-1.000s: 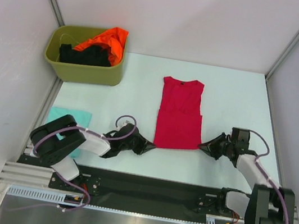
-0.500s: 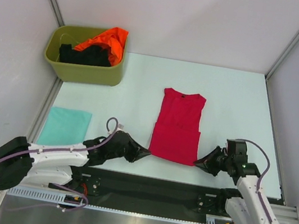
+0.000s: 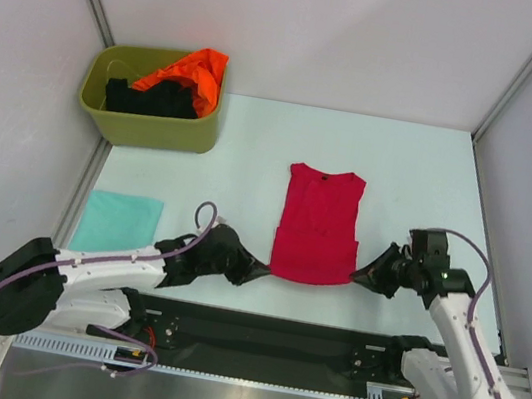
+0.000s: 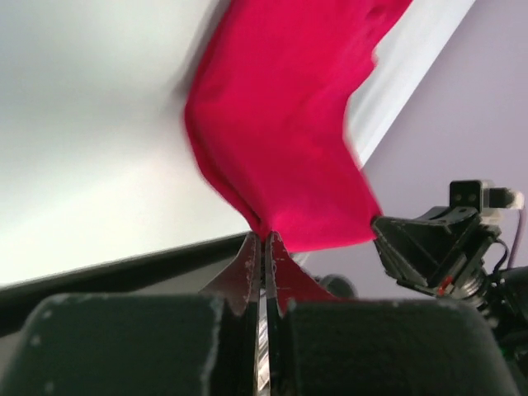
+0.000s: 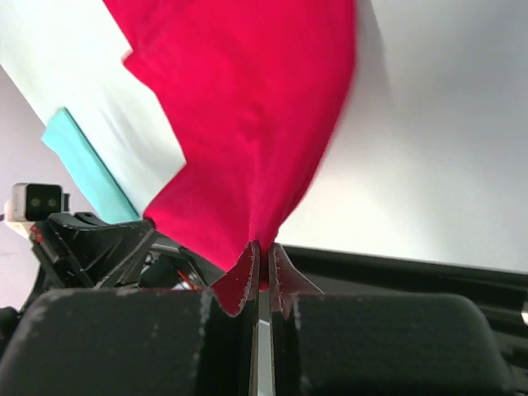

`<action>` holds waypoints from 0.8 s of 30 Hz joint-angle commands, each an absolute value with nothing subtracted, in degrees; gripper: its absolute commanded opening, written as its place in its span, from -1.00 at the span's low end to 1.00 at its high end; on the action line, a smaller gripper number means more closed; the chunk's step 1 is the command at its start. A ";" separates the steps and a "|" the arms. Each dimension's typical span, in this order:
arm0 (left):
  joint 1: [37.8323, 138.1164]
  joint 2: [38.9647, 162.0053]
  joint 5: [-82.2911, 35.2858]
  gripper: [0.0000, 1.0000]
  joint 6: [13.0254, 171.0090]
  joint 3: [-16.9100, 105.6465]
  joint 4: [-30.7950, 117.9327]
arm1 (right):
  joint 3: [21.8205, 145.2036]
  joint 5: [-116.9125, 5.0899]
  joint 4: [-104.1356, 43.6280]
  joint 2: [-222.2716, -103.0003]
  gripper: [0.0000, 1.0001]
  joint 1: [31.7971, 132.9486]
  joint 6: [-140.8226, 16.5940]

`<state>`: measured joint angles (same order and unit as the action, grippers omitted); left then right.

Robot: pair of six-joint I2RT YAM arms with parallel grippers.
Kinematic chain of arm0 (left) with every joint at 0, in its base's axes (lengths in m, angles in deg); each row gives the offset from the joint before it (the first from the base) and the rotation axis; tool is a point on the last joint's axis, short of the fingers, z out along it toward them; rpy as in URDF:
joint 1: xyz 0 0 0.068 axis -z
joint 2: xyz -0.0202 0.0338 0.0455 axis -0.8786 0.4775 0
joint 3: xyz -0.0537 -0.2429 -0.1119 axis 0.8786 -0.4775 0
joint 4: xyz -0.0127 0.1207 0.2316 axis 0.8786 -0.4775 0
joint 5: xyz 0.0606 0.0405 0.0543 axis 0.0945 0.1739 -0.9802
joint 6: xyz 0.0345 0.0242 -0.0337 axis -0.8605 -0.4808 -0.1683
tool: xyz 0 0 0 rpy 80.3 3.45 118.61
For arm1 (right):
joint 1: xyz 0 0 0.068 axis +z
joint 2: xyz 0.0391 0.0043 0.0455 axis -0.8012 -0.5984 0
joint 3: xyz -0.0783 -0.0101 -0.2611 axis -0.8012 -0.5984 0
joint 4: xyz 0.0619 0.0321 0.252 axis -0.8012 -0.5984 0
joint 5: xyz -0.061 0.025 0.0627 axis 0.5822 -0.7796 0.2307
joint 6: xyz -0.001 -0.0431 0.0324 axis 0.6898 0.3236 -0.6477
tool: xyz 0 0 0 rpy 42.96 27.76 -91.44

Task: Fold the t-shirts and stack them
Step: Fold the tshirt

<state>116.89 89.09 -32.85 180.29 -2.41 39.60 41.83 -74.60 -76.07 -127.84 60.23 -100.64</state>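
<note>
Top external, teal shirt (image 3: pixel 118 221): folded flat, well left of the red shirt (image 3: pixel 318 224).
Left gripper (image 3: pixel 261 271): pinching the red shirt's near left corner.
Red shirt: near end lifted off the table (image 3: pixel 422 174), far end still lying on it.
Right gripper (image 3: pixel 357 275): pinching the red shirt's near right corner.

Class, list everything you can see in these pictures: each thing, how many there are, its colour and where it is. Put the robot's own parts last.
crimson t-shirt: one, crimson-red, partly lifted in the middle of the table, collar at the far end
teal t-shirt: one, pale teal, folded square at the near left of the table
orange t-shirt: one, orange, bunched in the tub, towards its far right rim
black t-shirt: one, black, bunched in the tub
tub: one, olive-green, far left corner of the table
table: one, pale, under all of the above
left end effector: one, black, shut on the crimson t-shirt's near left corner
right end effector: one, black, shut on its near right corner
</note>
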 commanded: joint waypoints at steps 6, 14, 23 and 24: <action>99.91 103.79 -24.74 -0.99 157.19 17.77 36.19 | 56.71 -75.25 -64.13 -149.73 -1.00 56.59 -96.26; 93.21 126.32 -15.68 -0.99 143.02 42.50 30.30 | 75.54 -75.95 -62.62 -173.20 -1.00 54.30 -91.86; 87.94 137.74 -10.85 -0.99 145.03 53.14 36.54 | 92.32 -79.38 -63.49 -191.14 -1.00 53.69 -90.46; 87.58 138.45 -10.32 -0.99 145.30 54.28 37.24 | 93.38 -79.56 -63.58 -192.11 -1.00 53.69 -90.28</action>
